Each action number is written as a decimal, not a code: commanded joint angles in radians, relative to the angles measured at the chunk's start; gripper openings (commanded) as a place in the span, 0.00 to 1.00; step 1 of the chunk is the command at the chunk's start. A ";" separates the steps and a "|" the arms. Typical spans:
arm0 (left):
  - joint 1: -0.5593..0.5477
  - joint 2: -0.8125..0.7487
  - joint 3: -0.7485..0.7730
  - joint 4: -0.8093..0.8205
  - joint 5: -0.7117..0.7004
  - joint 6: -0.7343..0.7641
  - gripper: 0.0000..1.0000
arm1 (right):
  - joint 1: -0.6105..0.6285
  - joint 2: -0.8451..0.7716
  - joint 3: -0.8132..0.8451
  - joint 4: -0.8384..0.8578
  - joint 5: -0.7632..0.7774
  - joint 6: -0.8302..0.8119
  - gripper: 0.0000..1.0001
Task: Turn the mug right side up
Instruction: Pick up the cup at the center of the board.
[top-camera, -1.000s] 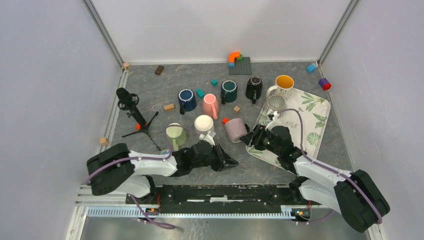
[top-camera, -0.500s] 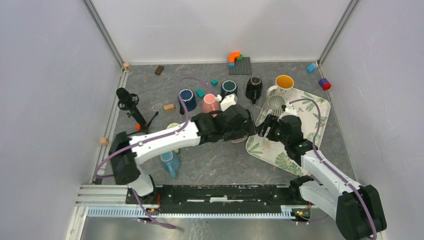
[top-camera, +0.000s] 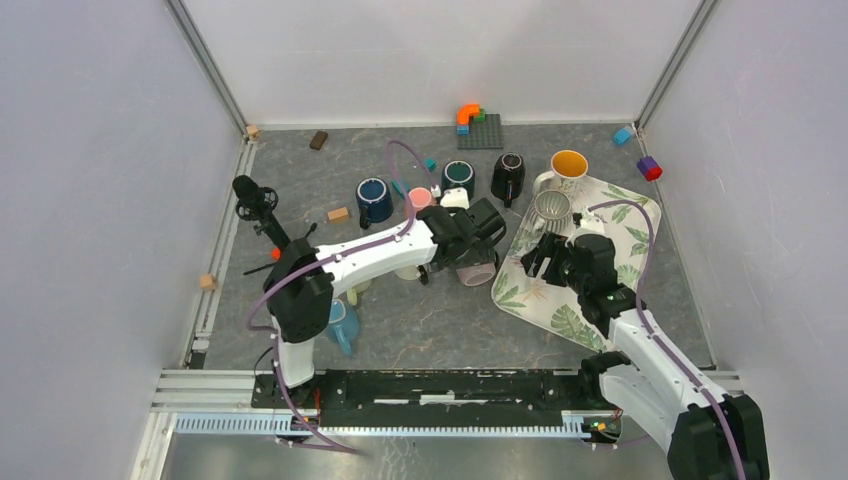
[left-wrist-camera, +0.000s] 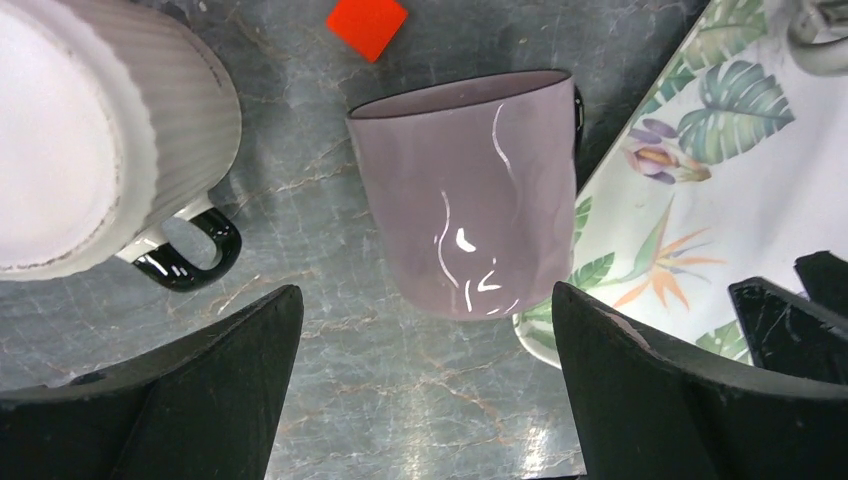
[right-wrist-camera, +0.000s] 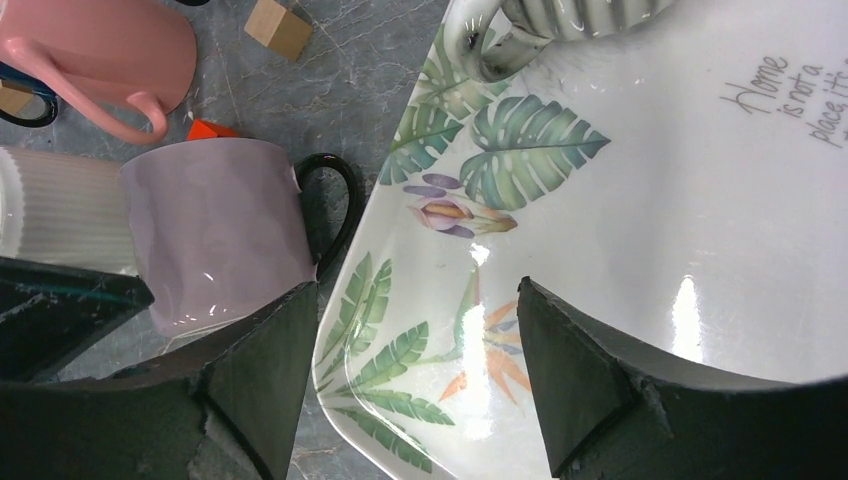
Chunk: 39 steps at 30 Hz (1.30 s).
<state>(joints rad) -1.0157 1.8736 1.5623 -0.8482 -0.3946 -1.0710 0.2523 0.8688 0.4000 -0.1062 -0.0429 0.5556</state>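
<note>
The lilac mug (top-camera: 476, 268) with a black handle (right-wrist-camera: 335, 205) rests on the grey table beside the tray's left edge, not on its base. Its curved wall faces the left wrist camera (left-wrist-camera: 465, 190); it lies on its side. My left gripper (top-camera: 478, 243) hovers over it, wide open, the mug just beyond the fingertips (left-wrist-camera: 425, 300). My right gripper (top-camera: 541, 258) is open above the tray's left rim (right-wrist-camera: 418, 290), its left finger (right-wrist-camera: 270, 350) next to the mug (right-wrist-camera: 215, 225). Nothing is held.
A leaf-patterned tray (top-camera: 625, 235) carries a striped mug (top-camera: 551, 207) and a yellow-lined mug (top-camera: 568, 165). A white ribbed mug (left-wrist-camera: 90, 130), pink mug (right-wrist-camera: 100, 50) and red block (left-wrist-camera: 367, 22) crowd the lilac mug. Blue (top-camera: 374, 198), dark green (top-camera: 458, 175), black (top-camera: 508, 175) and light blue (top-camera: 340, 322) mugs, a microphone tripod (top-camera: 262, 215).
My left arm swung from the table's front up over the lilac mug and its gripper opened wide. My right gripper drew back over the tray and opened further.
</note>
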 joint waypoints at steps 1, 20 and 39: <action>0.005 0.036 0.076 0.011 -0.030 0.042 1.00 | -0.009 -0.020 -0.006 0.005 -0.002 -0.024 0.78; 0.039 0.189 0.086 0.125 0.064 0.037 0.98 | -0.012 -0.012 -0.028 0.045 -0.041 -0.021 0.79; 0.117 -0.037 -0.306 0.571 0.262 0.287 0.34 | -0.013 0.142 0.018 0.240 -0.250 -0.065 0.79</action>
<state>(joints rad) -0.9234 1.8957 1.3392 -0.3809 -0.1955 -0.9016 0.2409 0.9646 0.3786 0.0299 -0.2241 0.5148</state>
